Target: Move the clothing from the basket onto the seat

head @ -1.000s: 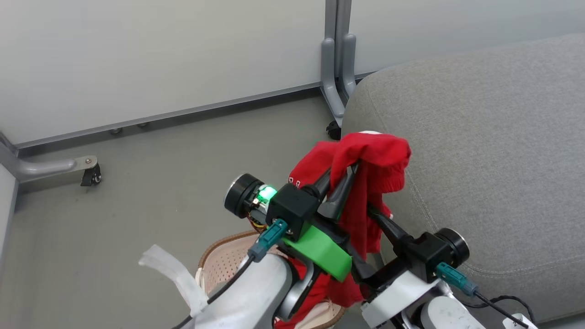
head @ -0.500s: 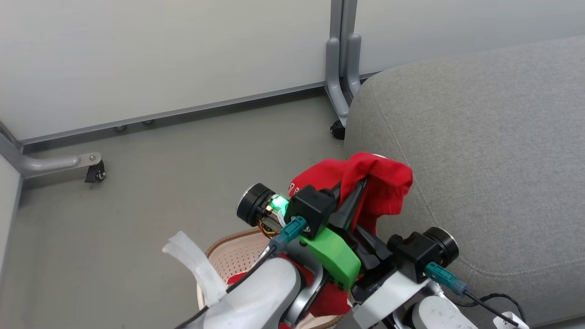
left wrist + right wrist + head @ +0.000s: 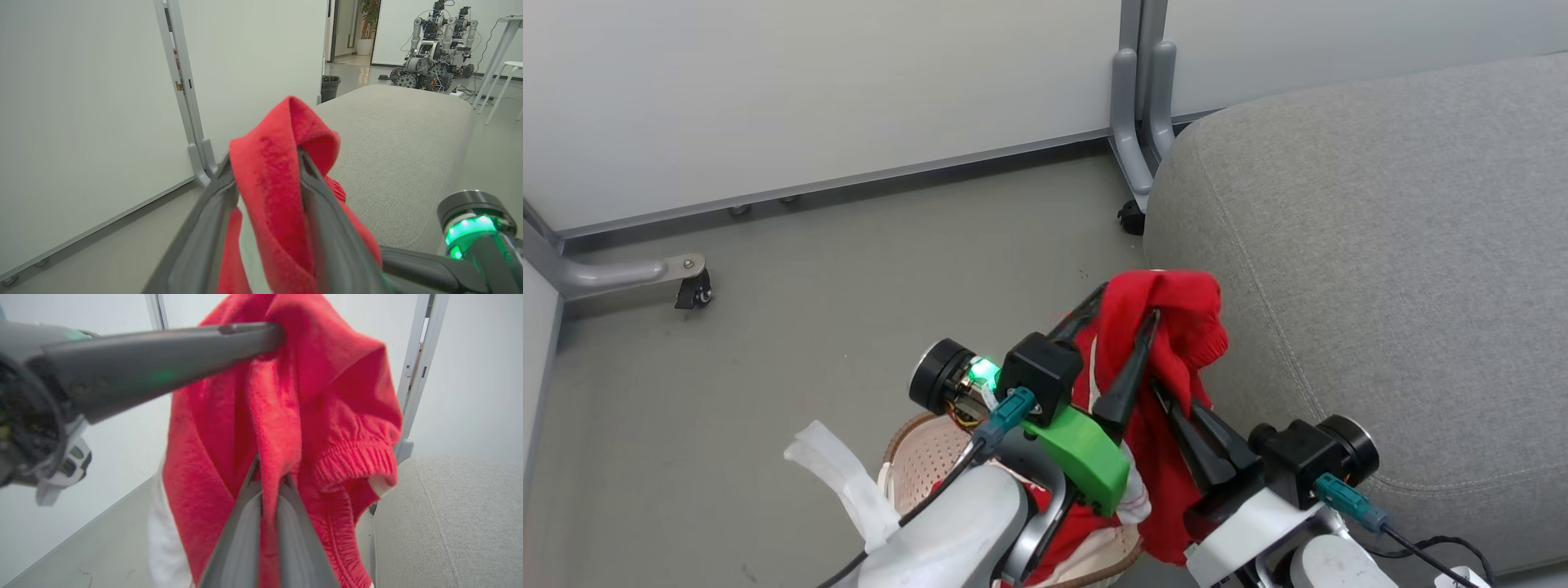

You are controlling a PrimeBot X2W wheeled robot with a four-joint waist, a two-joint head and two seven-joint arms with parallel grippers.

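- Right tool (image 3: 270, 473): pinched tight on a fold of the clothing (image 3: 1184, 327).
- Left tool (image 3: 264, 161): jaws parted, red fabric looped between them.
- Clothing hangs over basket (image 3: 911, 461), beside seat (image 3: 1380, 245).

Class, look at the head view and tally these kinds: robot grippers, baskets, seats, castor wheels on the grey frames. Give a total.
grippers: 2, left gripper and right gripper
basket: 1
seat: 1
castor wheels: 2
total: 6

One left claw (image 3: 1125, 302), one right claw (image 3: 1158, 390), one basket (image 3: 907, 433), one seat (image 3: 1380, 286) and one raised red garment (image 3: 1176, 310).
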